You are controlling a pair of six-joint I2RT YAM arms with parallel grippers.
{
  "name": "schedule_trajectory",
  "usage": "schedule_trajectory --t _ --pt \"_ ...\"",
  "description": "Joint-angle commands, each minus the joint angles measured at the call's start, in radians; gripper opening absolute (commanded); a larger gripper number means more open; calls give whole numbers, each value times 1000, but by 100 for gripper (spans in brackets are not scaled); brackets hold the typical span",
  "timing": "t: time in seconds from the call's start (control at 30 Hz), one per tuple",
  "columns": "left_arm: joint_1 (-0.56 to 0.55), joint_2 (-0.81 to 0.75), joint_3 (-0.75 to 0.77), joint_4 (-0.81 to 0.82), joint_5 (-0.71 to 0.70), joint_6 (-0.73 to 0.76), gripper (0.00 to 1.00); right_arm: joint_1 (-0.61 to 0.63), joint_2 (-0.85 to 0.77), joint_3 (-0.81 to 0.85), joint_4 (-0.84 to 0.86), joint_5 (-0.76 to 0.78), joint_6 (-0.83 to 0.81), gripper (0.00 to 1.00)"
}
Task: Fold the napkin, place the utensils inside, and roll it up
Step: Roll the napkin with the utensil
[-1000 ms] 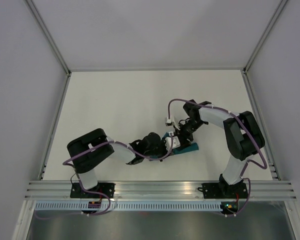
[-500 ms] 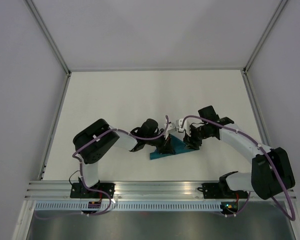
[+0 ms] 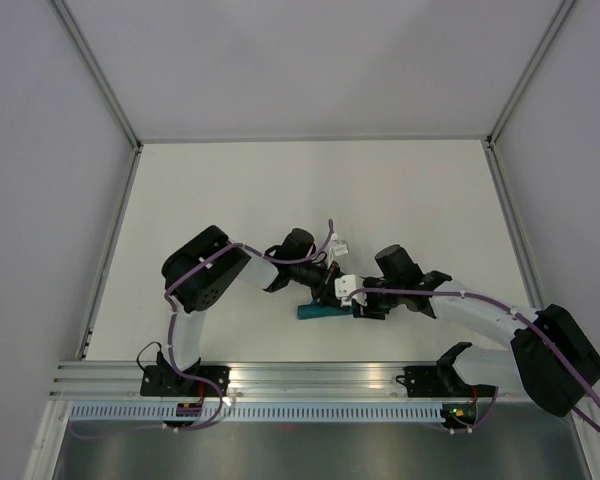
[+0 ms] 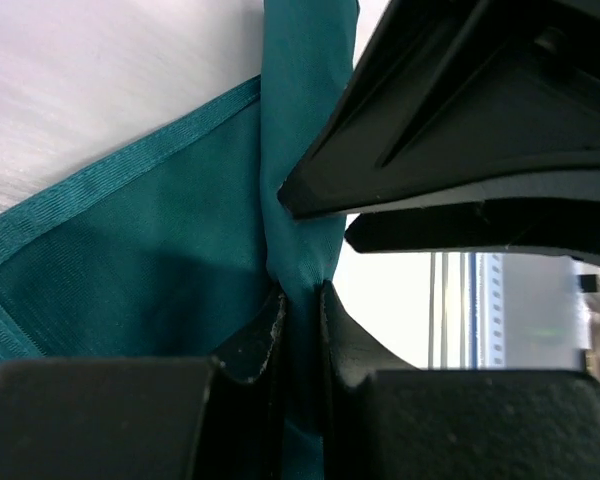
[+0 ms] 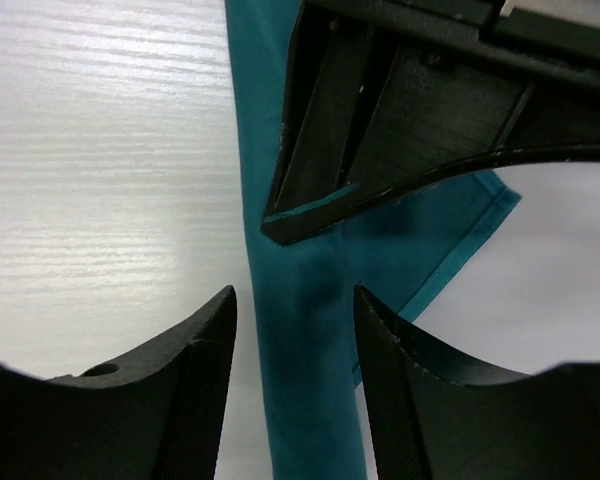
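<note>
Where left hand (image 4: 302,300) pinches napkin (image 4: 150,250), right hand (image 5: 293,310) overhangs.

The napkin (image 4: 160,250) is plain teal, the table (image 3: 230,200) white.

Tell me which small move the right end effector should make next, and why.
Probably it should close the right end effector on the narrow band of the napkin. In its wrist view that band runs between its open jaws, while the left end effector is shut on a pinched fold of the same cloth, so a second grip seems useful.
</note>
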Motion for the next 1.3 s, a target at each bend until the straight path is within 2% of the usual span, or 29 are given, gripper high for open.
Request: schedule_trajectory --t 0.0,0.33,0.73,0.83,0.93,1.0,1.13,1.27 --pt "10 82 -18 -171 -10 -27 2 31 4 -10 104 46 27 55" --pt "27 119 19 -197 11 -50 2 91 -15 -22 87 60 33 55" --pt "30 133 33 -203 56 -55 4 152 65 -47 156 158 29 51" --pt "31 125 31 -192 68 -55 12 153 74 -53 161 167 27 47" --pt "31 96 25 -177 68 -61 23 150 85 -50 141 179 20 37" --pt "34 62 20 -175 56 -61 27 152 91 -45 129 182 17 32" --pt "41 -16 13 -181 -18 -49 32 152 100 -42 100 166 23 21" --pt "54 -105 -6 -178 -93 -44 43 150 114 -18 46 141 29 17"
